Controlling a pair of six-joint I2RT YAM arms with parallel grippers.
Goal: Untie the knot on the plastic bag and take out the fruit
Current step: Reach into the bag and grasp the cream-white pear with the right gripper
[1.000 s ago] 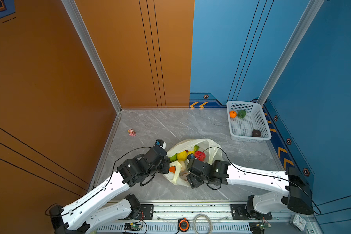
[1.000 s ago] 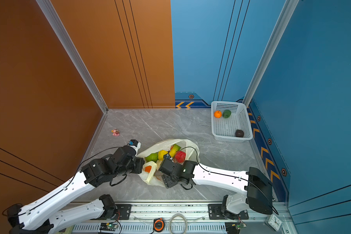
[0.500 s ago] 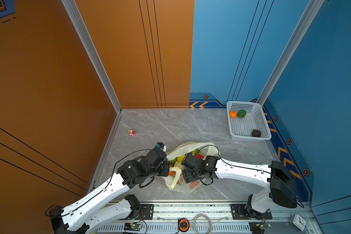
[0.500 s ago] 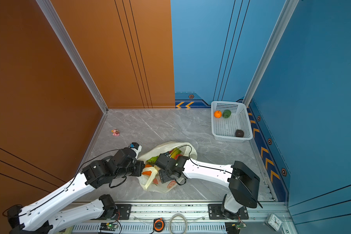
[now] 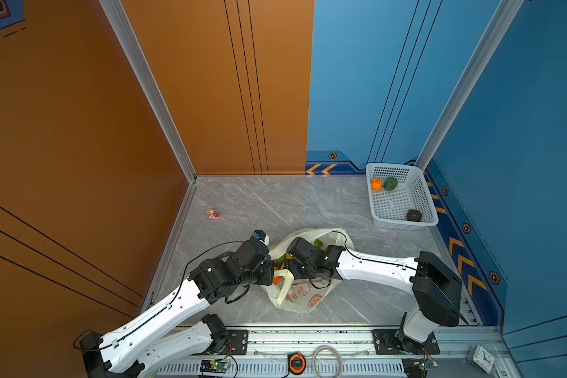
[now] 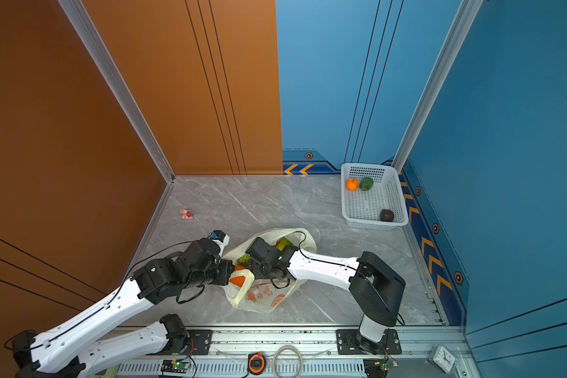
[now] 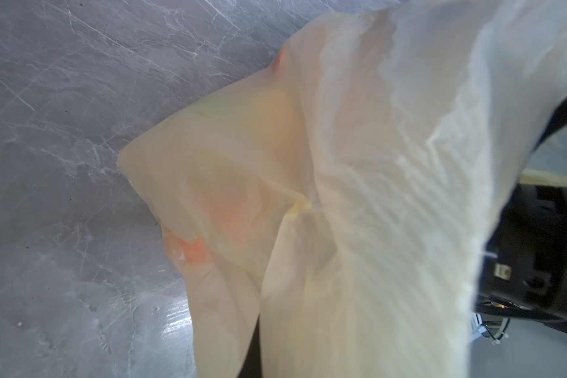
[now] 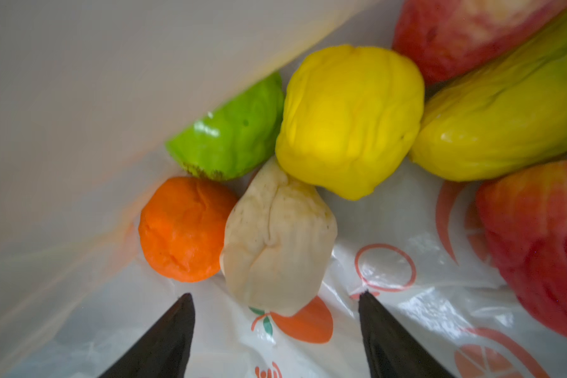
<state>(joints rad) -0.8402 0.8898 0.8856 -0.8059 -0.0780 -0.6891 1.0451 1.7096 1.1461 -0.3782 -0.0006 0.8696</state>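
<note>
In both top views the plastic bag point(image 5: 303, 296) point(image 6: 265, 296) lies on the grey bench point(image 5: 275, 203) near the front rail, with its mouth open between my two arms. The left arm point(image 5: 190, 297) meets its rim from the left, and the right arm point(image 5: 373, 268) reaches into the mouth. Well apart, in the far right corner, a white basket point(image 5: 421, 193) holds three pieces. A pink toy point(image 5: 213, 214) sits near the left wall.

From the left wrist I see cream film filling most of the view, gathered to a pinch. The left jaws are hidden under it, closed tight on the bag.

From the right wrist, the right jaws stand wide and empty inside the bag, their fingertips point(image 8: 164, 343) resting over the printed film. The fruit point(image 8: 351, 121) is piled just ahead. A cream piece point(image 8: 275, 242) lies nearest, between the tips but untouched, and an orange piece point(image 8: 184, 229) touches it.
</note>
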